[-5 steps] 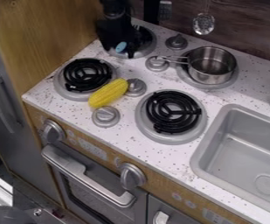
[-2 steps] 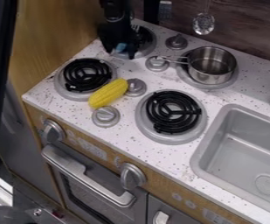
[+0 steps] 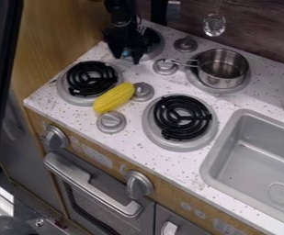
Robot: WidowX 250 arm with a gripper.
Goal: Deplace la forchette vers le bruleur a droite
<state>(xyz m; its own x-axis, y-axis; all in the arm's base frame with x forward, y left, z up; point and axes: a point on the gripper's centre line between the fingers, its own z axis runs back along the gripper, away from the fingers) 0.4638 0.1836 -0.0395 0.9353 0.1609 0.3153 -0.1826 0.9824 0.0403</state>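
Observation:
The gripper (image 3: pixel 126 58) is at the back left burner, pointing down with its two fingers apart, so it is open. Between them shows a small light-blue piece (image 3: pixel 127 52), perhaps part of the fork; the rest is hidden behind the gripper. On the right side, the front burner (image 3: pixel 183 117) has a bare black coil, while the back one bears a metal pot (image 3: pixel 223 69).
A yellow corn cob (image 3: pixel 114 97) lies between the front left burner (image 3: pixel 92 79) and the knobs. The sink (image 3: pixel 254 156) is at the right. A slotted spoon (image 3: pixel 214 25) hangs on the back wall.
The gripper has shifted slightly toward the front of the stove and covers more of the light-blue piece. At the left edge, a dark shape has come further into view.

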